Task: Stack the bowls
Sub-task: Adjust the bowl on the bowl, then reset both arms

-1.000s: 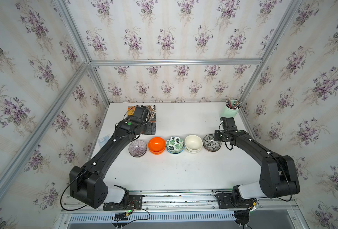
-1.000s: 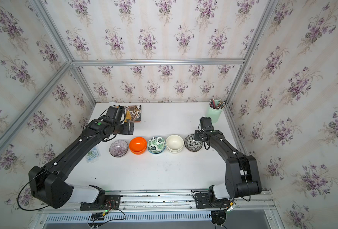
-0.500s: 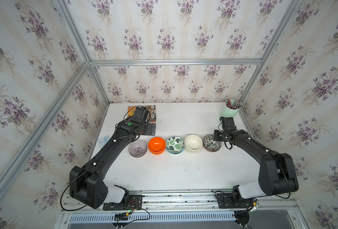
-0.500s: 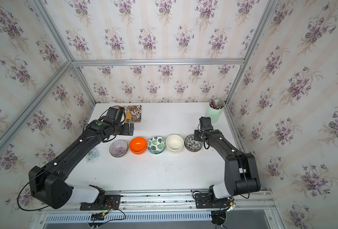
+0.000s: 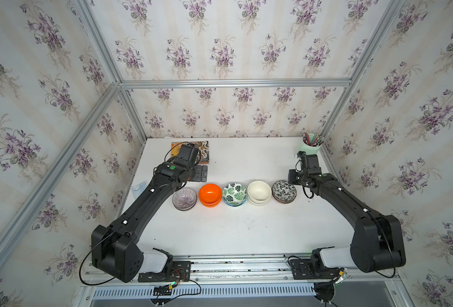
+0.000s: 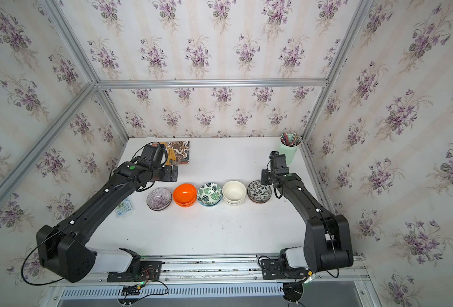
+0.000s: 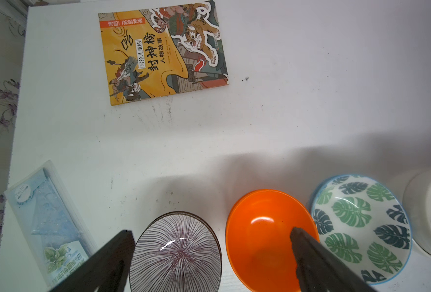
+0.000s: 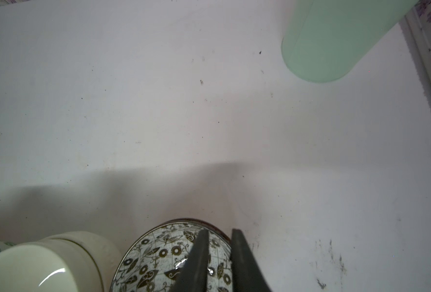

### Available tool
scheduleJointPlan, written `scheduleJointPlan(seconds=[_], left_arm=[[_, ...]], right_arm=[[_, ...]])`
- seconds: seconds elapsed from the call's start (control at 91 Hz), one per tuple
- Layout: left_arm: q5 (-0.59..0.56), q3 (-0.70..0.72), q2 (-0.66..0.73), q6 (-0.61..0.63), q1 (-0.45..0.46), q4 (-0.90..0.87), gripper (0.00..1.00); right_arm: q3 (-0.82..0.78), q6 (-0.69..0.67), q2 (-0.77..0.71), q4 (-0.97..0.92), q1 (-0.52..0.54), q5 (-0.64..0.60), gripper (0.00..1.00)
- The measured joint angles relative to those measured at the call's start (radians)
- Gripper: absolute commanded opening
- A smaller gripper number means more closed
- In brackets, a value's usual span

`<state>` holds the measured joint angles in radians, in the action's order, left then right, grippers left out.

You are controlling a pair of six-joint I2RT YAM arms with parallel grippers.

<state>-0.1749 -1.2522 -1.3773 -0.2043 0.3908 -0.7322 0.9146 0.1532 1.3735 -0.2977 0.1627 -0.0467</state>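
A: White surface, small round bowls lined up mid-surface: purple-striped bowl one end, black-and-white floral bowl the other.
B: Wide-gaping left gripper near the purple-striped bowl; right gripper, narrowly parted, hovers above the floral rim.

The book cover reads 写给儿童的, 封神榜, 人物故事 and 哼哈二将显神通.

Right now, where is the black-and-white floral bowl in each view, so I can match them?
In a top view: black-and-white floral bowl, at the row's end nearest the right arm.
In a top view: black-and-white floral bowl, same end.
Left wrist: not in it.
Right wrist: black-and-white floral bowl, under the fingers.
Shared landmark: cream-white bowl, its neighbour, seen in every view.
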Motion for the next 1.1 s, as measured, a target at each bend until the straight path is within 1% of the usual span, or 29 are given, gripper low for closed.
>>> scheduleJointPlan(seconds=[0.132,0.231,0.319,0.396,0.451,0.528,0.714,0.89,1.099], left_arm=[[-0.04,0.031,0.0,0.002,-0.031,0.04,1.0],[-0.074,0.057,0.0,0.002,-0.047,0.079,1.0],[-0.087,0.083,0.01,0.0,-0.045,0.109,1.0],[-0.09,0.103,0.028,-0.001,-0.047,0.134,1.0],[-0.091,0.11,0.035,-0.006,-0.047,0.148,1.0],[-0.091,0.111,0.035,-0.008,-0.048,0.159,1.0],[-0.09,0.111,0.035,-0.01,-0.048,0.181,1.0],[-0.097,0.112,0.035,-0.008,-0.049,0.182,1.0],[-0.098,0.114,0.027,-0.007,-0.048,0.185,1.0]], right_arm=[[-0.023,-0.001,-0.042,0.072,-0.004,-0.024,1.0],[-0.066,-0.014,-0.08,0.158,-0.028,-0.047,1.0],[-0.158,-0.024,-0.134,0.271,-0.063,-0.062,1.0],[-0.278,-0.032,-0.192,0.392,-0.084,-0.089,1.0],[-0.338,-0.038,-0.208,0.45,-0.091,-0.105,1.0],[-0.382,-0.045,-0.193,0.533,-0.1,-0.122,1.0],[-0.48,-0.057,-0.103,0.766,-0.11,-0.141,1.0],[-0.518,-0.08,-0.055,0.938,-0.116,-0.143,1.0],[-0.57,-0.103,-0.029,1.089,-0.118,-0.093,1.0]])
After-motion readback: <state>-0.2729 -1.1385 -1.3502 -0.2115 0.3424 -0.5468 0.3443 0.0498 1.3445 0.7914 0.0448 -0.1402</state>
